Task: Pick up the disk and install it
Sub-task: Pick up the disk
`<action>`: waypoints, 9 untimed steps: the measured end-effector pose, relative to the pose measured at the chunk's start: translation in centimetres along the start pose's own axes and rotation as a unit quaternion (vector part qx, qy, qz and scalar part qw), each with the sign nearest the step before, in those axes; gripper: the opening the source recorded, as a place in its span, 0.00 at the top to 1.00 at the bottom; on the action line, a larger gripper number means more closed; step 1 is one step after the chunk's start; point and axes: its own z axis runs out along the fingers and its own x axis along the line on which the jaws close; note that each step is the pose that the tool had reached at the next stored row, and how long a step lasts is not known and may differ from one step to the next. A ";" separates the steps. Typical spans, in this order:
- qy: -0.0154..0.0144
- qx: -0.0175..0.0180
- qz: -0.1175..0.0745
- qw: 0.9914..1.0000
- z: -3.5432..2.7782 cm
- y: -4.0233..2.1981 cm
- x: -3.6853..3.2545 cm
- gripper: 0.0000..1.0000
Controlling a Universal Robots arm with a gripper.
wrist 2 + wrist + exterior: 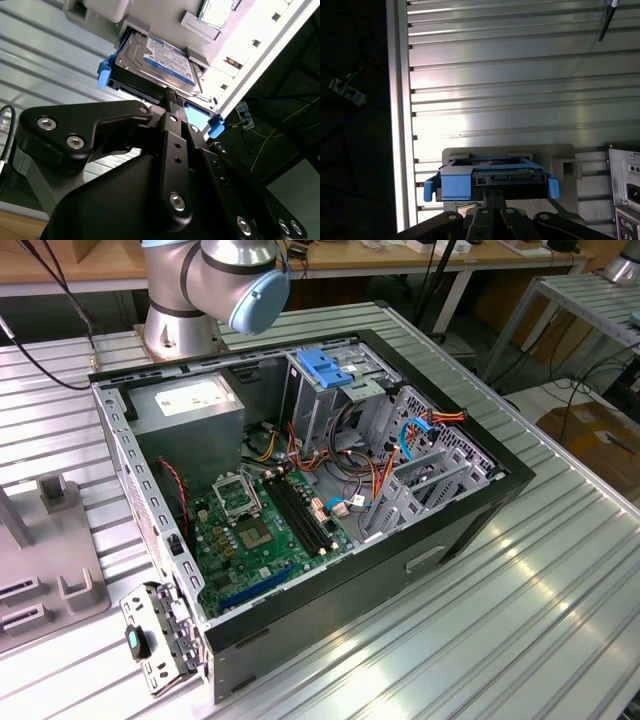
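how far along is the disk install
Done: nothing installed yet; the disk sits in its grey holder on the table. In hand: the gripper is at the disk's edge, jaws shut together; whether it grips is unclear. Left: lifting it and fitting it into the open computer case.

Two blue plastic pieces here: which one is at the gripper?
The blue carrier frame around the disk, at the gripper; the light-blue bracket sits atop the drive cage.

One hard disk [160, 62] sits at the tip of the one pincer [173, 96], on one grey holder [545, 152]. Off to the pincer's side stands one open computer case [300, 625], containing one power supply [190, 405], one motherboard [240, 540] and one blue bracket [325, 365].
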 end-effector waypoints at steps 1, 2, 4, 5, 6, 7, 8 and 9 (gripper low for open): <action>0.000 0.000 0.000 1.000 0.00 0.00 0.00 0.89; 0.000 0.000 0.000 1.000 0.00 0.00 0.00 0.89; 0.000 0.000 0.000 1.000 0.00 0.00 0.00 0.89; 0.000 0.000 -0.001 1.000 0.00 0.00 0.00 0.89; 0.000 0.000 -0.003 1.000 0.00 0.00 0.00 0.89; 0.000 0.000 -0.006 1.000 0.01 0.00 0.00 0.89; 0.000 0.000 -0.008 1.000 0.00 0.00 0.00 0.89; 0.000 0.000 -0.013 1.000 0.01 0.00 0.00 0.89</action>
